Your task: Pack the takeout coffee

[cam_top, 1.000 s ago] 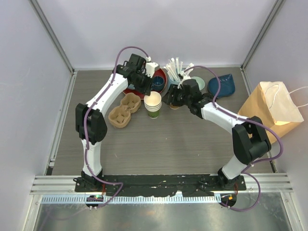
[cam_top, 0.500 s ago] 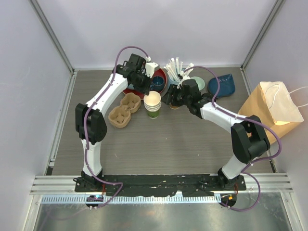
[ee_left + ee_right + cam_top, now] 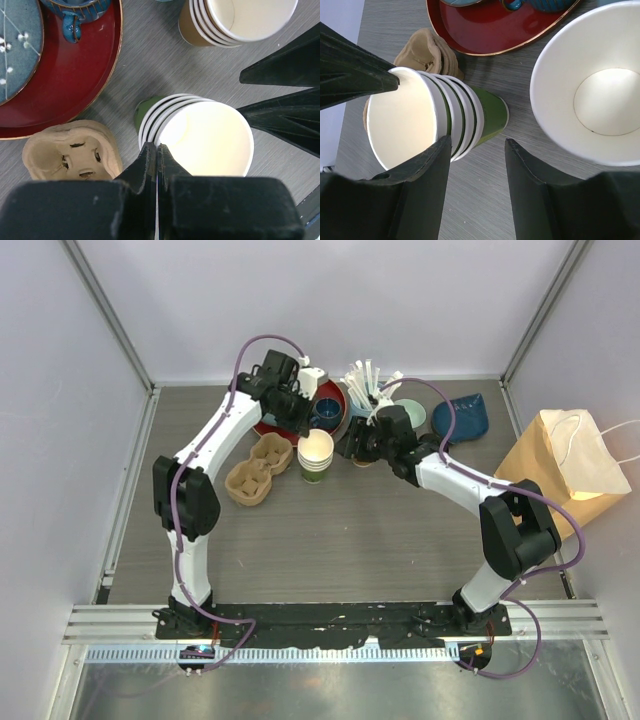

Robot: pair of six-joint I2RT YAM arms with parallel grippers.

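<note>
Black left fingers (image 3: 150, 165) pressed shut at green cup stack (image 3: 205, 135) rim, frame centre; right fingers (image 3: 427, 172) half-open, empty, just beside stack. Red tray (image 3: 95, 75), upper left, carries blue mug (image 3: 75, 10).

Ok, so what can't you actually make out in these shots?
- The left claw: in the left wrist view its shut fingers cover the rim of the green cup stack; pinching or just touching, unclear.
- The brown cup stack: the right arm mostly covers it from above; the left wrist view's top edge cuts it.
- The paper bag: its inside is unreadable from above.
</note>
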